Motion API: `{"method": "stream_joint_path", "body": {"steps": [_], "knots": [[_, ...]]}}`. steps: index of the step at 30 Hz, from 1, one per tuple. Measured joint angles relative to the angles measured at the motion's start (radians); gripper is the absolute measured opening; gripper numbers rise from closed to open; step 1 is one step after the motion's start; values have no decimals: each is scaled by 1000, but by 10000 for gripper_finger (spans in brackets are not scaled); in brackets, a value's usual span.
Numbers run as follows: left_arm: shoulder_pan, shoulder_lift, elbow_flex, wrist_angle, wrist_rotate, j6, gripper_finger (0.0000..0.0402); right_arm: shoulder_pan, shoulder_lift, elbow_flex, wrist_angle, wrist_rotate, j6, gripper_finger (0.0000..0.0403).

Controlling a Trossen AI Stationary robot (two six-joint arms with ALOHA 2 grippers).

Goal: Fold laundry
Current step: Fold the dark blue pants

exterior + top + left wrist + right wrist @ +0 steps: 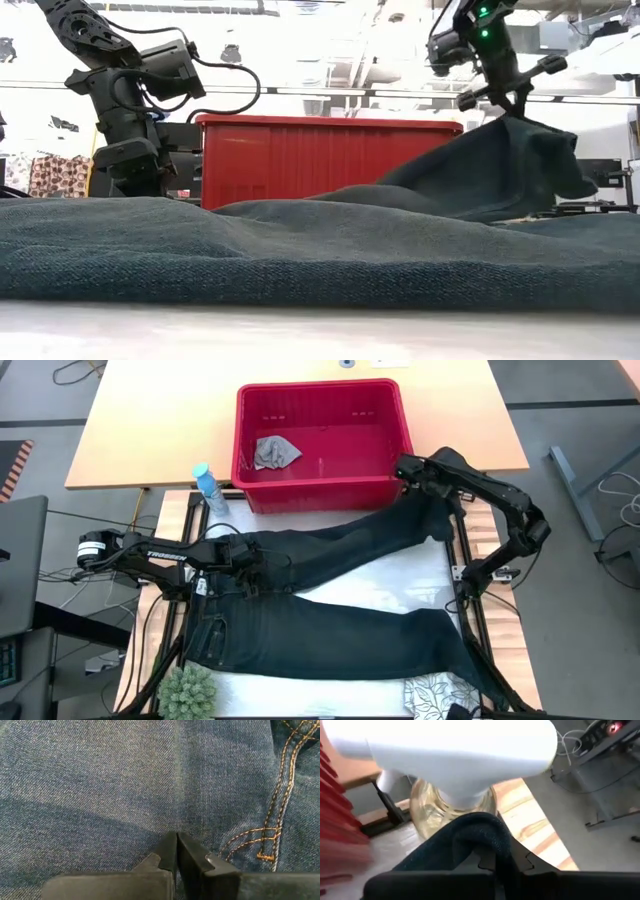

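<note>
Right end effector pinches the jeans leg, lifted.

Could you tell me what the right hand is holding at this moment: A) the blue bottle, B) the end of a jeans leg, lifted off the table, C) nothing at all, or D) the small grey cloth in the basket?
B: the right hand is shut on the hem of one leg of the jeans, and the low view shows that leg end raised beside the red basket.
</note>
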Motion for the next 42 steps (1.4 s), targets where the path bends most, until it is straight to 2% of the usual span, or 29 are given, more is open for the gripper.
{"method": "stream_joint_path", "body": {"steps": [3,8,14,20,24,27,30,32,37,42], "knots": [[-1,0,0,1,2,5,0,0,15,0,18,-5,-6,38],[-1,0,0,4,2,44,0,0,73,0,9,-170,-214,51],[-1,0,0,4,2,80,0,2,196,0,-1,-277,-239,76],[-1,-16,47,-24,-17,31,0,35,281,4,-7,-261,-362,119],[12,-35,140,-28,-91,62,0,58,275,2,-6,-256,-319,131],[56,-35,218,-56,-173,77,0,78,248,0,-4,-265,-327,133],[152,-32,276,-136,-232,79,5,98,211,-2,8,-279,-358,133],[231,-32,285,-180,-214,90,19,110,183,-4,2,-277,-368,133],[396,-31,277,-248,-70,144,83,143,131,-2,1,-274,-382,133],[491,-31,277,-361,-110,197,153,175,103,-2,-2,-265,-439,133]]}}
